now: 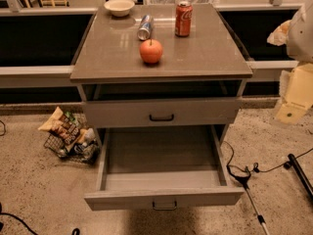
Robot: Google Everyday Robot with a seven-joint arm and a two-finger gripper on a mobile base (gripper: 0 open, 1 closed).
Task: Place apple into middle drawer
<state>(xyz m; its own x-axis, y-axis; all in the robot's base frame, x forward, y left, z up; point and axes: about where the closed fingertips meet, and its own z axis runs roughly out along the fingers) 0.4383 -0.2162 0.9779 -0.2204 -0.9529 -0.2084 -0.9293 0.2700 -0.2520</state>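
Grey cabinet with its middle drawer pulled out towards the viewer, and an apple resting on top.
Pale and blocky, the gripper hangs at the right edge, partly cut off by the frame and well apart from the apple; whether it is open or closed cannot be told, and it is not seen touching anything. The apple sits near the front middle of the top. Behind it a silver can lies on its side, a red cola can stands upright, and a white bowl sits far left. A wire basket of snack packets, hard to make out, rests on the floor at left.
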